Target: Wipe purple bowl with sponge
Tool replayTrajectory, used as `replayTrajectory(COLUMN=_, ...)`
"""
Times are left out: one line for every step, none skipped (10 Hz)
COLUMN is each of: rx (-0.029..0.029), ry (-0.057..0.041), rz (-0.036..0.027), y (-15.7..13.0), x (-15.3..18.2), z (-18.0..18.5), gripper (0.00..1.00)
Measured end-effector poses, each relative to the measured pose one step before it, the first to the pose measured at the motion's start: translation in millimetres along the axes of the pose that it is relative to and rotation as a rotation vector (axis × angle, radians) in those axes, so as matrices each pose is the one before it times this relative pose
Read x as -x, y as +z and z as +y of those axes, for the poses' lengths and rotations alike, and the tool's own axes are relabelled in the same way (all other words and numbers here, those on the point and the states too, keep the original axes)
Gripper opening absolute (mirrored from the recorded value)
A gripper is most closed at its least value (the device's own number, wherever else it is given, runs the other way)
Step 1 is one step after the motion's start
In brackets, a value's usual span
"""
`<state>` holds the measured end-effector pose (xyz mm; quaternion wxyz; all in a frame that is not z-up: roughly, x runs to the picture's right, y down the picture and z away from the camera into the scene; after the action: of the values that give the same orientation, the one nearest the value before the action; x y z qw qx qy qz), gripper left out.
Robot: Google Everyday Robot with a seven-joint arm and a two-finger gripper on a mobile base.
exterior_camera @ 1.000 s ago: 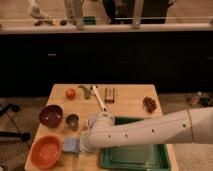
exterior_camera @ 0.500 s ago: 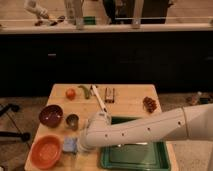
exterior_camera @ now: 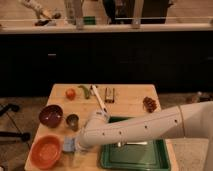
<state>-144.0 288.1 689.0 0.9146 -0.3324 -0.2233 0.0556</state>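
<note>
The purple bowl [exterior_camera: 51, 115] sits at the left of the wooden table, dark maroon with a lighter inside. Nearer the front edge lies the sponge [exterior_camera: 68, 145], a small pale blue-grey pad between the orange bowl and the green tray. My white arm stretches in from the right. Its gripper [exterior_camera: 80, 142] is above the sponge's right edge, covering part of the pad. The purple bowl stands apart from the gripper, up and to the left.
An orange-red bowl [exterior_camera: 46, 151] sits at the front left corner, a small dark metal cup [exterior_camera: 72, 120] beside the purple bowl. A green tray [exterior_camera: 145, 152] lies under my arm. Behind are an orange fruit [exterior_camera: 70, 93], a green vegetable [exterior_camera: 85, 91], a white-handled scoop [exterior_camera: 99, 100] and a snack bar [exterior_camera: 109, 94].
The arm's end has crept a little left. The bowls and the sponge have stayed put.
</note>
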Motion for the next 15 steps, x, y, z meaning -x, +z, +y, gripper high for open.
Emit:
replayTrajectory(rx=0.00114, ry=-0.00219, rz=-0.00196, y=0.09, x=0.22, z=-0.25, gripper=0.59)
replayTrajectory(rx=0.00225, ry=-0.00096, rz=-0.00210, y=0.63, x=-0.34, z=-0.43, gripper=0.50)
replayTrajectory(rx=0.00162, ry=0.00042, rz=-0.00295, y=0.74, x=-0.10, z=-1.02, gripper=0.39)
replayTrajectory(rx=0.00194, ry=0.00026, rz=-0.00319, y=0.89, x=0.20, z=-1.03, gripper=0.29)
replayTrajectory(rx=0.00266, ry=-0.00165, rz=-0.00293, y=1.10, x=0.96, z=-0.66, gripper=0.19)
replayTrajectory(rx=0.00142, ry=-0.00206, rz=-0.00321, y=0.38, x=0.64, z=-0.51, gripper=0.09)
replayTrajectory(rx=-0.00038, ry=-0.00188, rz=-0.00299, y=-0.80, x=0.53, z=-0.97, gripper=0.01)
replayTrajectory(rx=-0.00260, ry=-0.00499, rz=-0.00183, y=-1.24, x=1.49, z=-0.38, gripper=0.00)
replayTrajectory(rx=-0.00956, ry=-0.00783, rz=-0.00241, y=-5.63, x=3.67, z=-1.63, gripper=0.00)
replayTrajectory(rx=-0.01633, ry=-0.01672, rz=-0.00138, y=-11.11, x=7.50, z=-2.70, gripper=0.00)
replayTrajectory(rx=-0.00966, ry=-0.01336, rz=-0.00084, y=-7.32, x=5.78, z=-1.63, gripper=0.00)
replayTrajectory(rx=-0.01313, ry=-0.02051, rz=-0.00174, y=-10.17, x=9.51, z=-2.81, gripper=0.00)
replayTrajectory(rx=-0.01068, ry=-0.01609, rz=-0.00081, y=-6.07, x=6.65, z=-3.30, gripper=0.00)
replayTrajectory(rx=-0.00716, ry=-0.01711, rz=0.00027, y=-2.46, x=5.93, z=-3.81, gripper=0.00)
replayTrajectory(rx=-0.00360, ry=-0.01805, rz=-0.00053, y=-0.56, x=7.56, z=-4.20, gripper=0.00)
